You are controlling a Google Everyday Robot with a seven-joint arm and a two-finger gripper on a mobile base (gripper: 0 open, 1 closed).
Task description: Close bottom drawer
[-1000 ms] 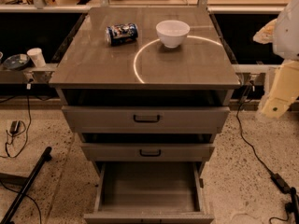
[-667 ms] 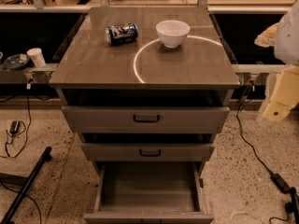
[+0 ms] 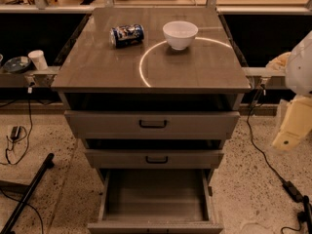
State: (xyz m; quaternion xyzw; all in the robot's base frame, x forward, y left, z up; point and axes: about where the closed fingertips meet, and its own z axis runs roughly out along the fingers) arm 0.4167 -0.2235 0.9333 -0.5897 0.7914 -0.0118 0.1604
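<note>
At the bottom of the cabinet point(image 3: 97, 67), the bottom drawer point(image 3: 155, 199) is sticking far out toward the camera. Its front is sitting at the very bottom edge of the view, so its handle is not showing. The 2 drawers above it, the middle drawer point(image 3: 155, 158) and the top drawer point(image 3: 152, 125), are poking out only a little. On top, a blue can point(image 3: 127, 35) is lying on its side near a white bowl point(image 3: 180, 34).

The gripper point(image 3: 292, 128) is hanging off to the right of the cabinet, well apart from the bottom drawer, and it is holding nothing. I cannot tell how open it is.

I think the job is only getting started, with the reach not yet done. Next, the gripper is going to need to come down low, get in front of the drawer's flat front, and push it straight back in.
</note>
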